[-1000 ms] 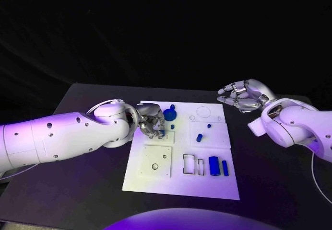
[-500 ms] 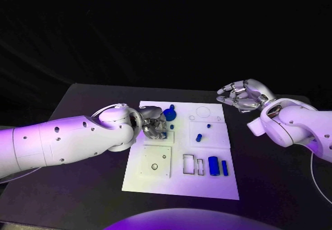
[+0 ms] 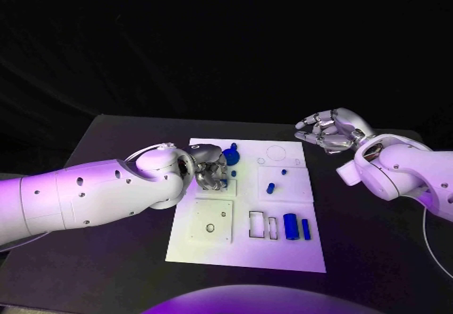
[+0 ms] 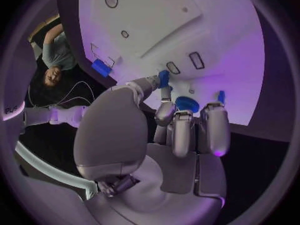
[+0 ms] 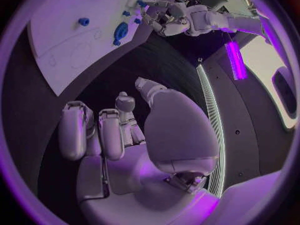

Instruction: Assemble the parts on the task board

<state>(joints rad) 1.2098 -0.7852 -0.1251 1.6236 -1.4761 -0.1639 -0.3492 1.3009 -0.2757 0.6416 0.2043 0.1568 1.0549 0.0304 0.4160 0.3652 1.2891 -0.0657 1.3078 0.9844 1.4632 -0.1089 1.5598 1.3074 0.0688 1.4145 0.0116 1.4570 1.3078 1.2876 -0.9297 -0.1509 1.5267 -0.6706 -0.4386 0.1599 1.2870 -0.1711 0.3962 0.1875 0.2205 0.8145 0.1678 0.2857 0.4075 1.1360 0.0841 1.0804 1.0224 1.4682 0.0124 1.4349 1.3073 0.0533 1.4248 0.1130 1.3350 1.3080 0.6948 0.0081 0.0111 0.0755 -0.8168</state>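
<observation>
The white task board (image 3: 247, 245) lies in the middle of the black table. My left hand (image 3: 211, 172) hangs over its upper left part, fingers pointing down. Thumb and a fingertip (image 4: 166, 109) meet on a small blue part (image 4: 164, 78), right beside the blue round disc (image 3: 231, 157) (image 4: 186, 104). A thin blue peg (image 3: 233, 145) stands behind the disc. Other blue parts on the board are a short piece (image 3: 271, 188), a cylinder (image 3: 292, 226) and a bar (image 3: 306, 228). My right hand (image 3: 329, 131) is raised off the board's far right corner, fingers loosely bent, holding nothing.
Empty outlined slots (image 3: 256, 224) and a square plate with a hole (image 3: 213, 221) sit in the board's near half. Black table (image 3: 378, 248) surrounds the board on all sides. In the right wrist view the board (image 5: 62, 35) and my left hand (image 5: 164, 19) lie far ahead.
My left hand has barely moved, though its arm has shifted a little. The right hand has stayed where it was.
</observation>
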